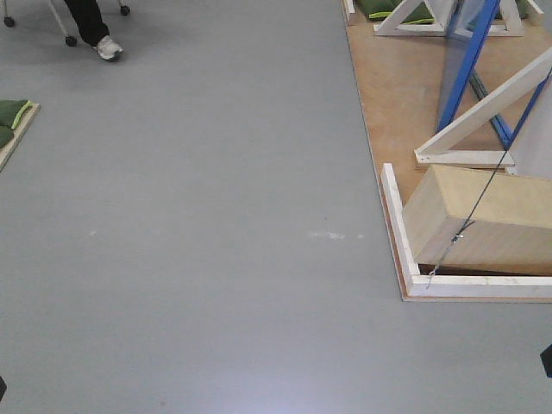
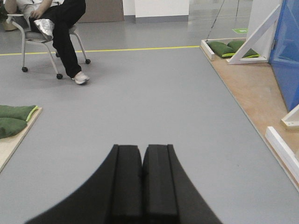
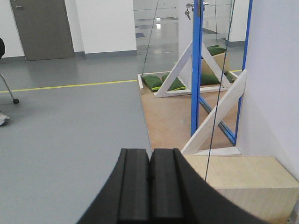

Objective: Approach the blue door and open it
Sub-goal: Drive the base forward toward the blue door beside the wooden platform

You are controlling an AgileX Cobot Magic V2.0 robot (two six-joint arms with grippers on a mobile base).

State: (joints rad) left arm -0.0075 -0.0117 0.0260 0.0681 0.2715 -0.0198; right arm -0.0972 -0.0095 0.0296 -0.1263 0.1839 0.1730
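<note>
Both of the robot's tools are closed and hold nothing; the left tool (image 2: pixel 142 151) and the right tool (image 3: pixel 150 156) each show black pads pressed flat together over the grey floor (image 1: pixel 190 216). The blue door (image 2: pixel 286 56) stands at the far right of the left wrist view, on a wooden platform (image 2: pixel 252 88), ahead of both tools and well apart from them. A white brace (image 2: pixel 257 37) slants up just beside it. In the right wrist view a blue upright (image 3: pixel 195 70) rises from that platform; a pale wooden box (image 3: pixel 243 182) sits near the right tool; green sandbags (image 3: pixel 161 83) lie at the platform's far end. A person (image 2: pixel 60 28) sits on a wheeled chair (image 2: pixel 28 42) at far left.
</note>
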